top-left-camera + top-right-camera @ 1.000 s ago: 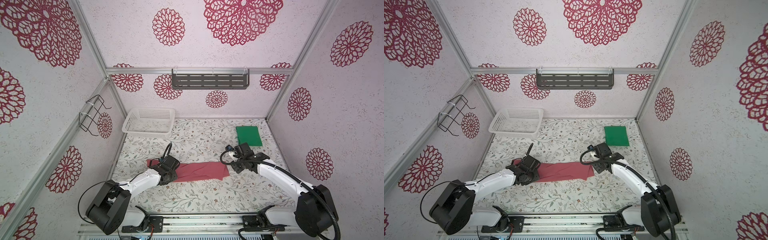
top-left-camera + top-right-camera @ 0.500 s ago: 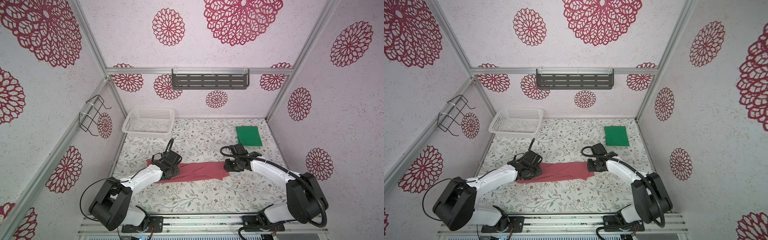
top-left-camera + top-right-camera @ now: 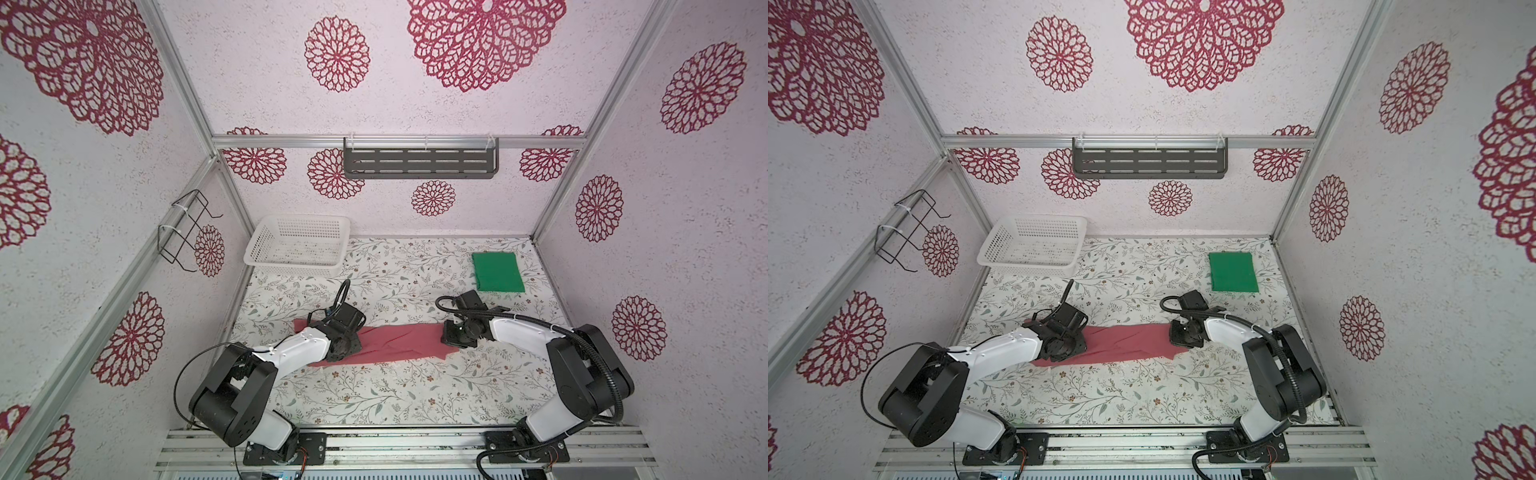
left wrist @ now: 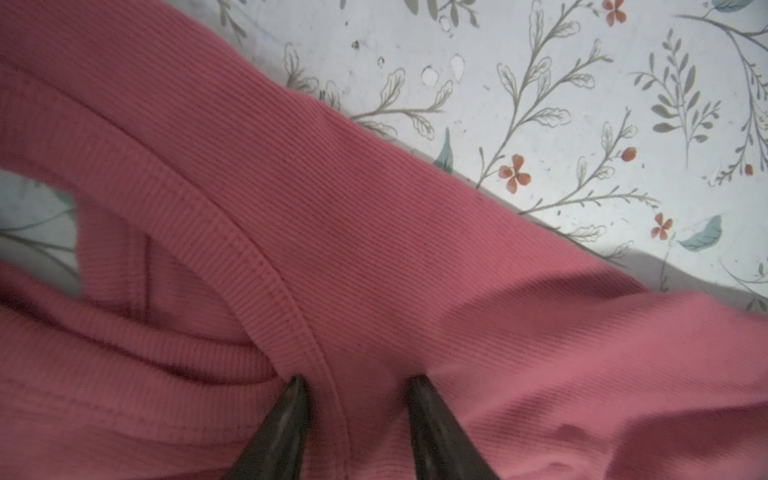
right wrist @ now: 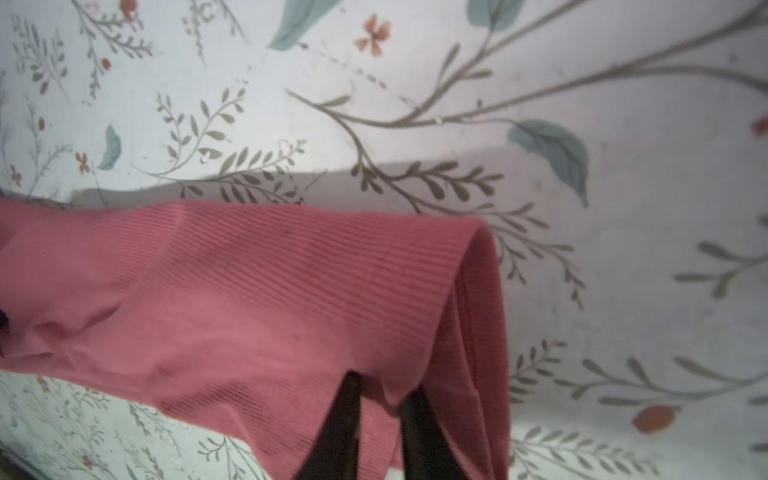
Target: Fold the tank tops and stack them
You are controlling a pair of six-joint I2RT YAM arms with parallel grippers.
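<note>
On the near half of the desk [image 3: 374,395], the rose-red tank top [image 3: 395,345] lies as a long band running left to right, with both arms down on it. Compared with a second ago, the right end effector [image 3: 456,336] has come left and a little nearer, from just past the band's right end to on top of it. The right arm's elbow now stands higher and closer to its base. The left end effector [image 3: 347,343] sits almost where it was, on the left part of the band, and the band's left end has not shifted.

From the right wrist we see the fingers [image 5: 345,415] drawn close together, clamped on a raised pinch of the cloth beside a rounded fold. That end still lies on the desk. From the left wrist the fingers [image 4: 286,415] stand apart, tips pressed onto the cloth, with a stitched edge band running between them. We cannot tell whether they hold any of it.

This top is a fine-ribbed knit, creased around its middle, with one corner poking out at the near right. The bright green tank top [image 3: 497,272] lies folded into a neat rectangle at the far right, well apart from both arms. A white basket [image 3: 293,268] sits at the far left.
</note>
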